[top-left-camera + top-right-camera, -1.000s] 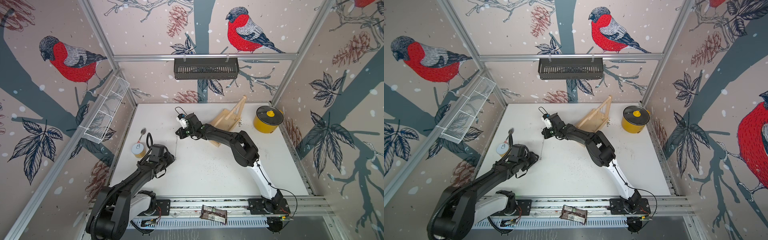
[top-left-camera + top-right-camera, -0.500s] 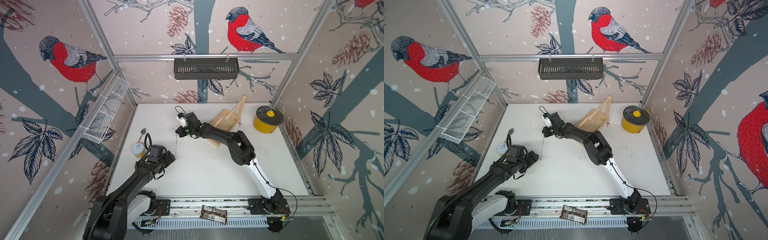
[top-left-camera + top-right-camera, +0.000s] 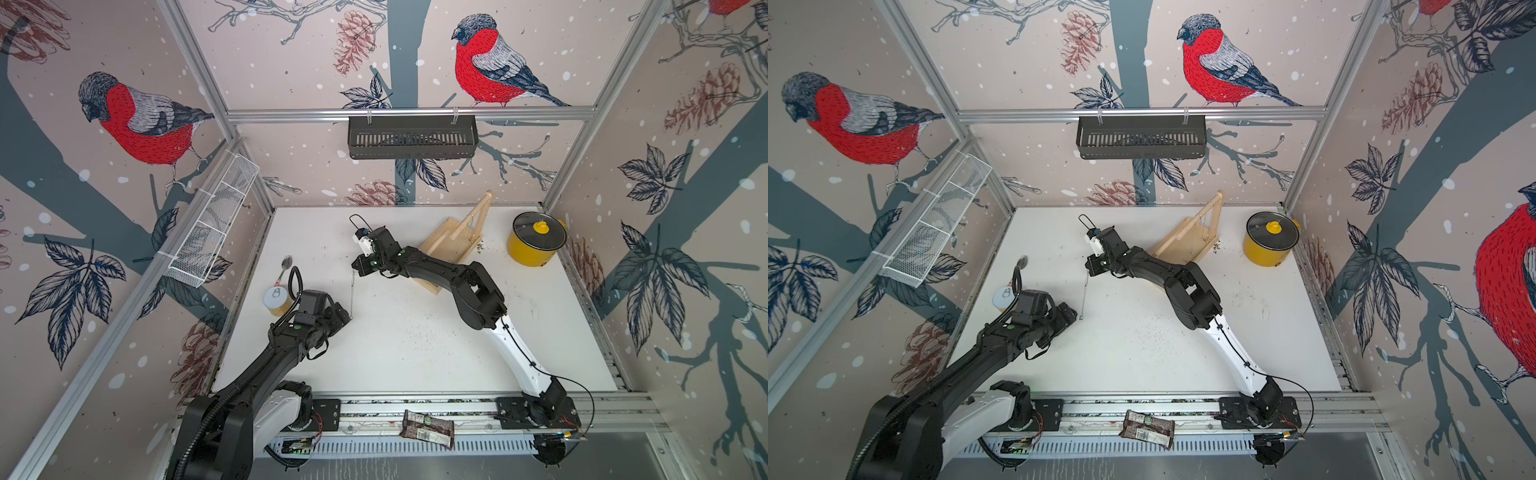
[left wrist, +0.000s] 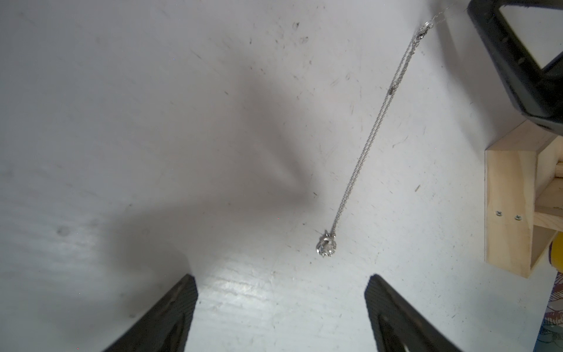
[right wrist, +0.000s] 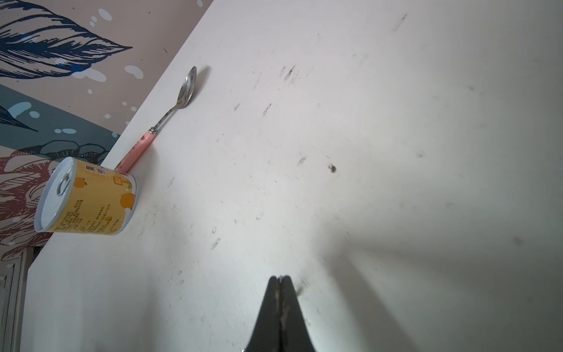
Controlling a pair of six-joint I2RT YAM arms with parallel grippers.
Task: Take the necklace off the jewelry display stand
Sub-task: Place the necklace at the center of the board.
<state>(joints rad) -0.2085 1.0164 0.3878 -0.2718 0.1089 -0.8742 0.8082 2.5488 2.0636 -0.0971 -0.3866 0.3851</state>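
Note:
The thin silver necklace (image 3: 352, 293) (image 3: 1084, 293) lies stretched out along the table from my right gripper (image 3: 358, 267) (image 3: 1092, 266), off the wooden jewelry display stand (image 3: 451, 245) (image 3: 1187, 245). In the right wrist view the right gripper (image 5: 280, 278) is shut, pinching the chain at its tips. In the left wrist view the chain (image 4: 374, 137) ends in a round pendant (image 4: 326, 246) on the table. My left gripper (image 4: 280, 277) (image 3: 347, 318) is open just short of the pendant, nothing between its fingers. A corner of the stand (image 4: 511, 198) shows beside it.
A yellow pot (image 3: 536, 245) with a lid stands at the back right. A yellow can (image 3: 276, 299) (image 5: 88, 198) and a pink-handled spoon (image 3: 286, 264) (image 5: 170, 112) lie by the left wall. A snack wrapper (image 3: 428, 428) rests on the front rail.
My left gripper has opened wide and drawn back a little from the chain lying on the table. The right gripper has stayed shut on the chain, and its arm's elbow has shifted slightly.

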